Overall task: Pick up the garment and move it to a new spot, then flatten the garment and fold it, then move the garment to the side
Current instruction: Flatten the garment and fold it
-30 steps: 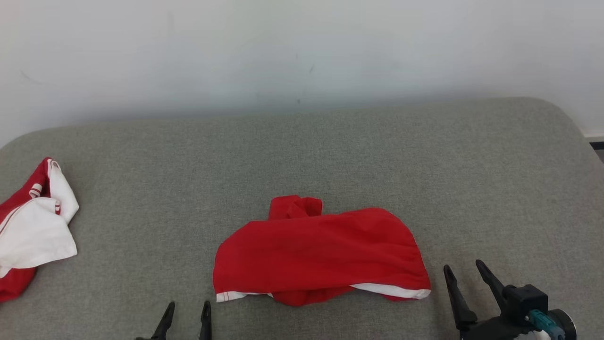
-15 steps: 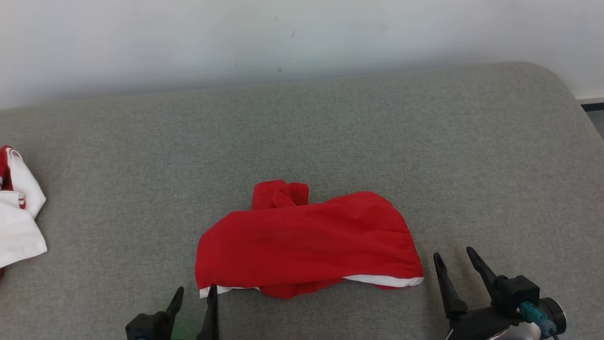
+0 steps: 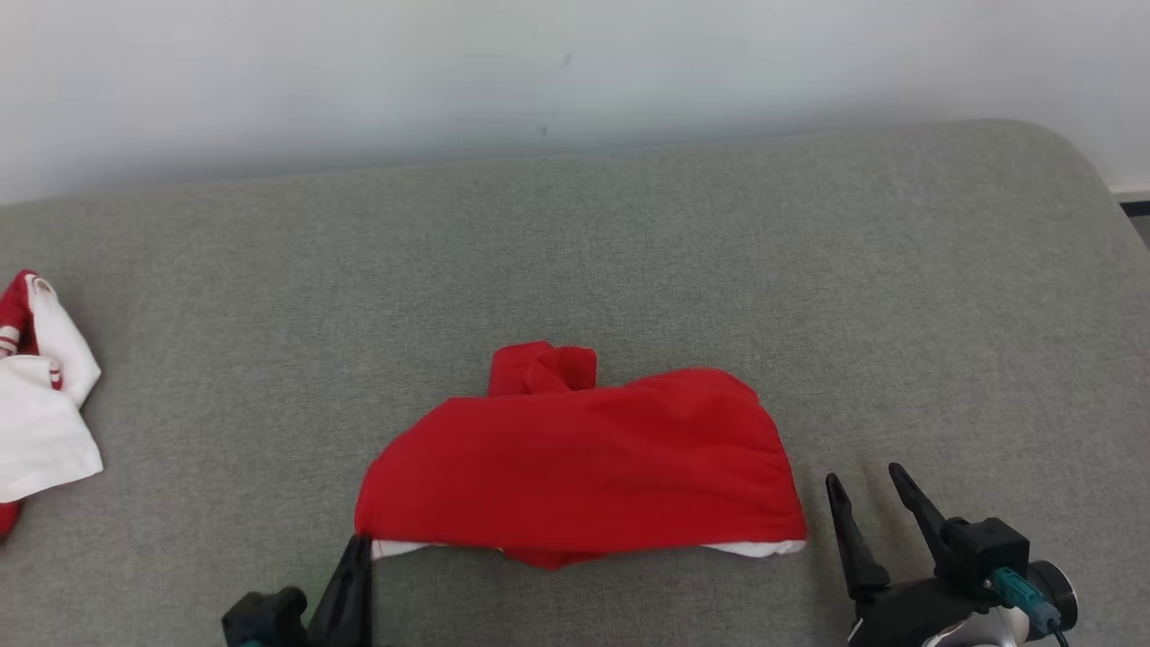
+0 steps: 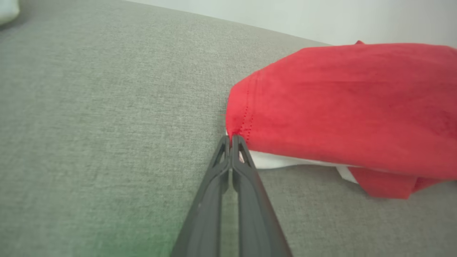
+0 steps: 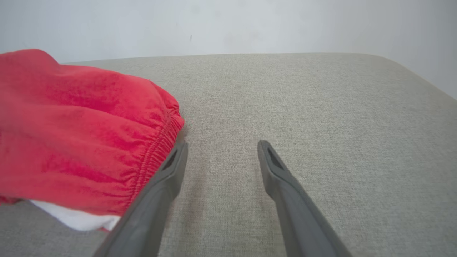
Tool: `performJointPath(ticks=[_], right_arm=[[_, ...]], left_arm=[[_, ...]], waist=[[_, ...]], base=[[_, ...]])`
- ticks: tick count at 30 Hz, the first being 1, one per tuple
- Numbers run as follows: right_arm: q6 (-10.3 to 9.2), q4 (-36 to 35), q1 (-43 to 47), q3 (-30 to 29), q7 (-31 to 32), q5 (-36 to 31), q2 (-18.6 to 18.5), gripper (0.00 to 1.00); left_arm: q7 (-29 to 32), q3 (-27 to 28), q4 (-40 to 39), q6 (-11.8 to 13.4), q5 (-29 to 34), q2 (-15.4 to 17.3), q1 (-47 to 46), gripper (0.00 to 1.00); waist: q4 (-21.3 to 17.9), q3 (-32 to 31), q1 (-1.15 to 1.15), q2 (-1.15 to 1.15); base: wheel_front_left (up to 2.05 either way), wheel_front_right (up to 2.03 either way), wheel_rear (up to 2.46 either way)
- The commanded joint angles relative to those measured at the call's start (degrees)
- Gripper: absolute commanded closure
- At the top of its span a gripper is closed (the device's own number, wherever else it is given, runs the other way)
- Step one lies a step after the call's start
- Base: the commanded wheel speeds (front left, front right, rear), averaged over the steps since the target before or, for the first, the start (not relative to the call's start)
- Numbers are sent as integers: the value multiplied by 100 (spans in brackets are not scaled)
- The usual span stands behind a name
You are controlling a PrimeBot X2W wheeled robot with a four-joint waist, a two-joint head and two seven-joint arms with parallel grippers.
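The left gripper (image 3: pixel 359 545) is clenched on the nearest corner of the red garment (image 3: pixel 575 467), and bare grey cushion (image 3: pixel 629 252) runs ahead of its jaws. The right gripper (image 3: pixel 862 474) stands released, its inner finger just beside the garment's elastic edge. A white-and-red cloth (image 3: pixel 45 422) lies well outside the left jaws.

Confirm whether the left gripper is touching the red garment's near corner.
Touching. The left wrist view shows the left gripper shut, its tips pinching the red garment at its stitched corner, with no gap between them.
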Motion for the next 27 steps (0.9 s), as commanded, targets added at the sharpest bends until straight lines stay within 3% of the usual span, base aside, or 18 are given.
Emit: performJointPath(ticks=[1,10,24,25,26,27], right_arm=[[-13,1,61,-4,-2,35,33,0],[-13,-10,70,117,-2,64,147,0],[-13,-259,258,434,-2,340,154,0],[-13,-292,273,493,-2,369,147,0],[-13,-317,290,564,-2,403,136,0],[-13,-330,304,606,-2,428,118,0]], left_arm=[[-18,48,-28,41,32,-1,188,100],[-18,270,-97,89,230,0,410,100],[-18,352,-199,196,351,1,417,100],[-18,357,-221,226,362,2,412,45],[-18,354,-230,228,352,-2,411,0],[-18,360,-269,249,379,-2,399,0]], waist=[[88,-74,-1,0],[222,-154,-1,0],[105,-170,-1,0],[103,-165,-1,0],[104,-167,-1,0],[107,-166,-1,0]], base=[[0,0,0],[0,0,0],[0,0,0],[0,0,0],[0,0,0],[0,0,0]])
